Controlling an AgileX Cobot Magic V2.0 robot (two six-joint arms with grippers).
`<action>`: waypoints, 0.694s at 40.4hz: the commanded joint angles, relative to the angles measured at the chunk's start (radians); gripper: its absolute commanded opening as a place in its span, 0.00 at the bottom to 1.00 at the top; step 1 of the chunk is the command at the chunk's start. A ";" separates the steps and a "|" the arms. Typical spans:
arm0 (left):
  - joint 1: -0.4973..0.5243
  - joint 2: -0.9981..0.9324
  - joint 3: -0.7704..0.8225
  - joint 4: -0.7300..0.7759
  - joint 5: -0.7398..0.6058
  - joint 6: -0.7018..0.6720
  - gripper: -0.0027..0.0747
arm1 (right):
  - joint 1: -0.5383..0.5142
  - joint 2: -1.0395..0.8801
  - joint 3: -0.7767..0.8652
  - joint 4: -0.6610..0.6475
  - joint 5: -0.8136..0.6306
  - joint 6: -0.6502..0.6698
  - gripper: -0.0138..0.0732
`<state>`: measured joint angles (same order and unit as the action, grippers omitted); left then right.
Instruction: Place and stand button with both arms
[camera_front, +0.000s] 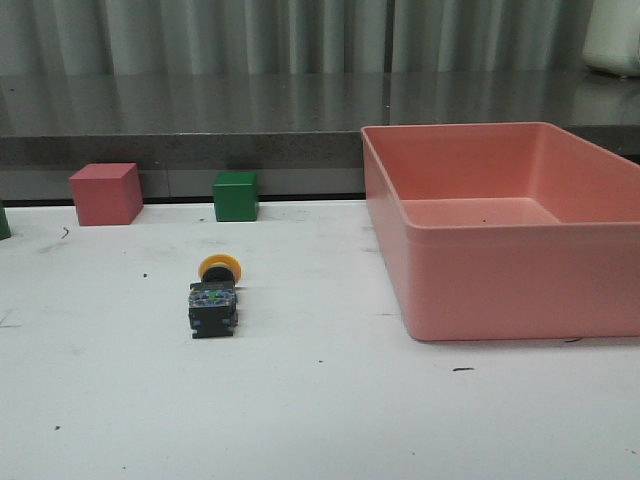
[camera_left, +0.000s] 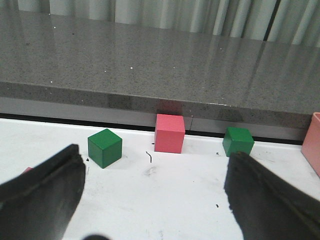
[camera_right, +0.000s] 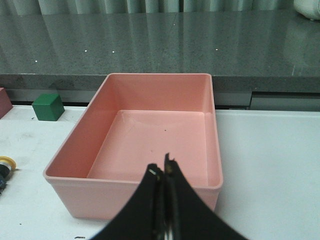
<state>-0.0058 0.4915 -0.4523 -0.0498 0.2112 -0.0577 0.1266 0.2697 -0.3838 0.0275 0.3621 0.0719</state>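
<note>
Left fingers (camera_left: 42, 192) spread wide, holding nothing; right fingers (camera_right: 162, 200) pressed together, empty, in front of pink bin (camera_right: 100, 195). Button (camera_front: 214, 295) lying on its side on tabletop (camera_front: 320, 420), left of bin. Probably light, rigid, round cap slippery: better gripped at blocky base.

The front camera sits low and looks forward over the white bench (camera_front: 300, 420). Both wrist cameras look forward too. The right wrist and front views share the pink bin (camera_front: 520, 280).
</note>
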 joint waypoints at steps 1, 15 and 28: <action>-0.012 0.060 -0.074 -0.009 -0.059 -0.012 0.74 | -0.005 0.008 -0.025 -0.014 -0.084 -0.007 0.09; -0.298 0.516 -0.379 -0.077 0.187 -0.012 0.74 | -0.005 0.008 -0.025 -0.014 -0.084 -0.007 0.09; -0.433 0.948 -0.707 -0.124 0.523 -0.012 0.74 | -0.005 0.008 -0.025 -0.014 -0.084 -0.007 0.09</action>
<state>-0.4231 1.3808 -1.0596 -0.1495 0.6876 -0.0577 0.1266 0.2697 -0.3816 0.0275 0.3621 0.0719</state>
